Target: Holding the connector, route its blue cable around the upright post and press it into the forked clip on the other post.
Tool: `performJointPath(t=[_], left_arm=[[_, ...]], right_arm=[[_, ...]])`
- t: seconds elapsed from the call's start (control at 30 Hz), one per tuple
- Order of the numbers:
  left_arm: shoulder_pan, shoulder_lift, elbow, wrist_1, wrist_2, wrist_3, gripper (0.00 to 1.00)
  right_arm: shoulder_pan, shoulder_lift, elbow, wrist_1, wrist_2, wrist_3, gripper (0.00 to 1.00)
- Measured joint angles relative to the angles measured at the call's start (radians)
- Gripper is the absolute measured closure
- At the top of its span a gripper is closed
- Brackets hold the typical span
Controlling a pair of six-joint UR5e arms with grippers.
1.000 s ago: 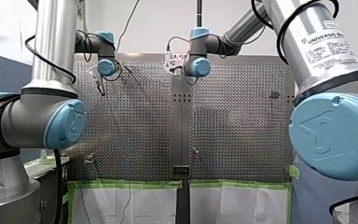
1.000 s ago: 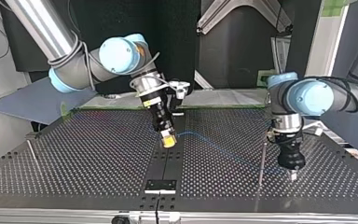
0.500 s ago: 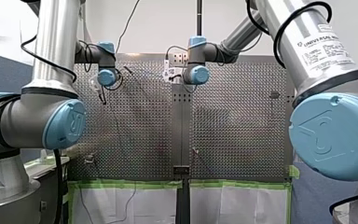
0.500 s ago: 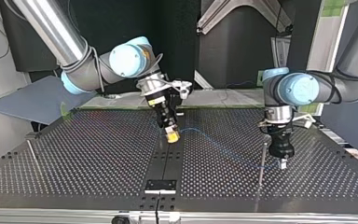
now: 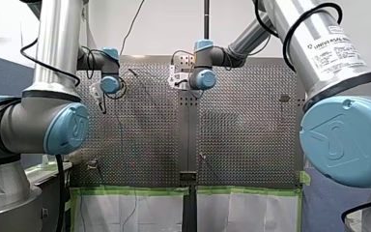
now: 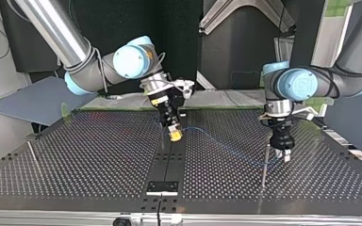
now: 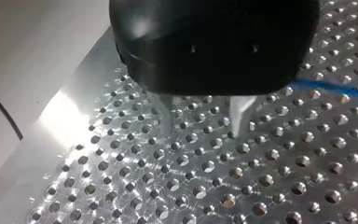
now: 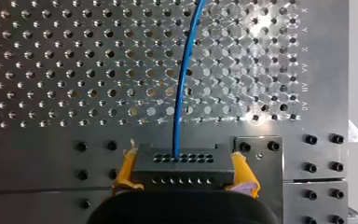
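Observation:
My right gripper (image 8: 182, 179) with yellow pads is shut on the black connector (image 8: 182, 165); it hovers over the dark centre strip, as the top view (image 6: 173, 134) shows. The blue cable (image 8: 182, 84) leaves the connector and runs low across the plate (image 6: 226, 148) to a thin upright post (image 6: 264, 165). My left gripper (image 6: 283, 156) hangs just beside that post. In the left wrist view its metal fingers (image 7: 240, 114) stand apart with nothing between them, and the blue cable (image 7: 335, 88) lies off to one side.
A second thin post (image 6: 32, 155) stands at the top view's far left. The perforated plate (image 6: 99, 160) has a black bracket (image 6: 162, 187) at its near edge in the top view. Green tape (image 5: 135, 191) edges the plate in the front view.
My left gripper came down and drew back from the top view's near edge, ending beside the post. My right gripper shifted slightly toward the top view's right, still holding the connector.

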Motion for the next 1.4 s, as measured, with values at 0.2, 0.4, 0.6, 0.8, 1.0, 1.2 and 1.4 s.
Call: performJointPath(t=[0.2, 0.4, 0.6, 0.8, 1.0, 1.2, 1.4], left_arm=[[-0.002, -0.001, -0.001, 0.007, 0.028, -0.018, 0.0], [0.001, -0.016, 0.007, 0.03, 0.077, -0.068, 0.0], [0.003, -0.067, 0.042, 0.037, 0.106, -0.116, 0.0], [0.005, -0.108, 0.087, 0.014, 0.113, -0.127, 0.0], [0.005, -0.116, 0.111, -0.002, 0.102, -0.122, 0.0], [0.004, -0.117, 0.113, -0.019, 0.098, -0.108, 0.0], [-0.001, -0.117, 0.111, -0.054, 0.097, -0.086, 0.0]], right_arm=[[-0.002, 0.006, 0.003, 0.019, 0.001, -0.001, 1.0], [-0.007, 0.01, 0.013, 0.024, 0.001, -0.002, 1.0], [-0.011, 0.012, 0.03, 0.019, 0.005, -0.012, 1.0], [-0.028, 0.015, 0.051, -0.018, 0.016, -0.013, 1.0], [-0.055, 0.024, 0.054, -0.041, 0.018, -0.006, 1.0], [-0.066, 0.052, 0.059, -0.014, 0.024, -0.021, 1.0], [-0.067, 0.065, 0.078, 0.015, 0.03, -0.033, 1.0]])
